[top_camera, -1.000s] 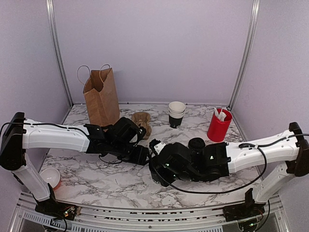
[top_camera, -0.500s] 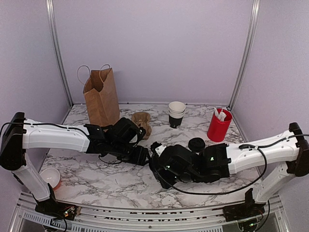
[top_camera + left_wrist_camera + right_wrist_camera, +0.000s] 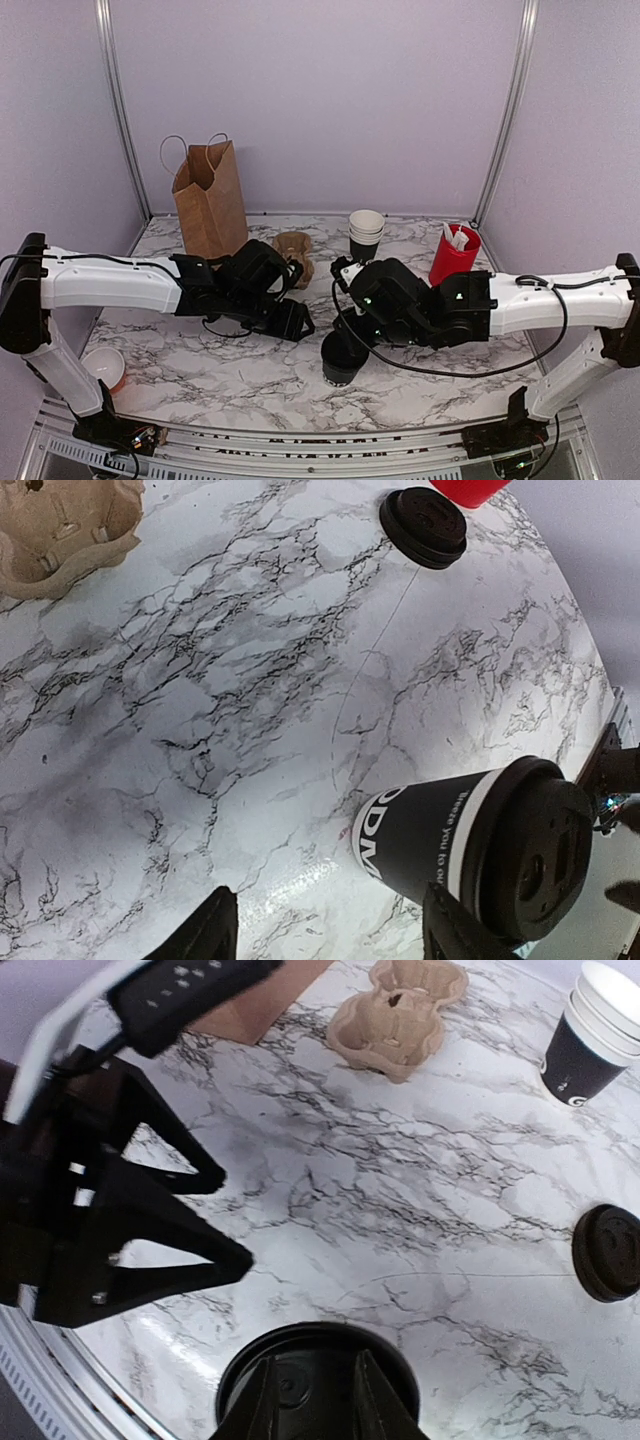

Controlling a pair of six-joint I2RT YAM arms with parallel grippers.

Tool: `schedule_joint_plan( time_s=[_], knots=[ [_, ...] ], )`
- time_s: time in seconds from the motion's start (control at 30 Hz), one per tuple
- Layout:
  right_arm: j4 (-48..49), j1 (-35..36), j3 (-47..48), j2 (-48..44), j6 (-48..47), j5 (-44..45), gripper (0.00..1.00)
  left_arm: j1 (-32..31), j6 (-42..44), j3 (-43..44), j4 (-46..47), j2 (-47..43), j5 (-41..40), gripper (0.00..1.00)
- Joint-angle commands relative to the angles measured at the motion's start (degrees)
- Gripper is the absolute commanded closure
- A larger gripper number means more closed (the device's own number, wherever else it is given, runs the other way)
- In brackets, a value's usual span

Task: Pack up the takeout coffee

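Note:
The takeout coffee (image 3: pixel 343 360), a black cup with a black lid on it, stands upright near the table's front middle. It also shows at the lower right of the left wrist view (image 3: pixel 440 830), and its lid fills the bottom of the right wrist view (image 3: pixel 397 1385). My right gripper (image 3: pixel 352 326) hovers just above the lid. Its fingers (image 3: pixel 315 1356) are a little apart and hold nothing. My left gripper (image 3: pixel 296 321) is open and empty, low over the table just left of the cup (image 3: pixel 325 930).
A brown paper bag (image 3: pixel 212 200) stands at the back left. A cardboard cup carrier (image 3: pixel 295 255) lies beside it. A stack of lidless cups (image 3: pixel 366 237) and a red cup (image 3: pixel 453 260) stand at the back. A loose black lid (image 3: pixel 610 1252) lies on the table. A small bowl (image 3: pixel 104 366) sits front left.
My right gripper has risen and drawn back from low over the table, uncovering the lidded cup. My left arm has barely moved.

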Motion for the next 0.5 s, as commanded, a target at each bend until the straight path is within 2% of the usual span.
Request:
schedule_joint_plan(
  time_s=[0.0, 0.33, 0.47],
  knots=[
    [0.9, -3.7, -2.2, -2.9, -1.0, -4.7, 0.72, -0.5, 1.3, 1.6, -1.3, -2.6, 0.4, 0.36],
    [1.5, -6.2, -9.3, -7.2, 1.6, -9.3, 0.41, -2.4, 2.1, 0.3, -1.8, -3.8, 1.9, 0.35],
    [3.8, -6.9, -11.9, -7.4, 3.2, -10.9, 0.38, -3.0, 1.4, -1.0, -1.7, -4.1, 2.6, 0.35]
  ],
)
